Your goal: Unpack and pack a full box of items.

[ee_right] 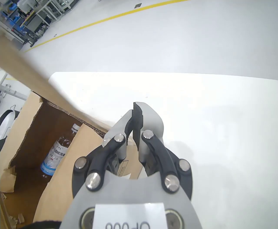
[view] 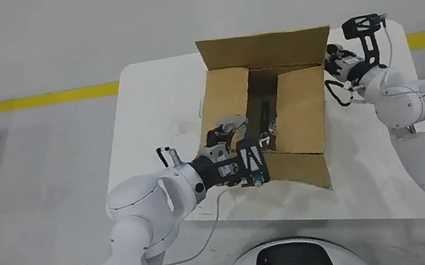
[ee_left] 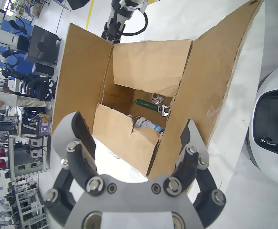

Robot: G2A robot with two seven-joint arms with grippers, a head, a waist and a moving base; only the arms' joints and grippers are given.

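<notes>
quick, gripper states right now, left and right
left gripper: jaws open, holding nothing
right gripper: jaws closed, holding nothing

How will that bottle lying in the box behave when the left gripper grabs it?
The bottle lies on its side on the floor of the box, so a nudge would likely roll it. Its clear walls look like thin plastic and may dent under a firm squeeze. Its smooth label might be slippery.
</notes>
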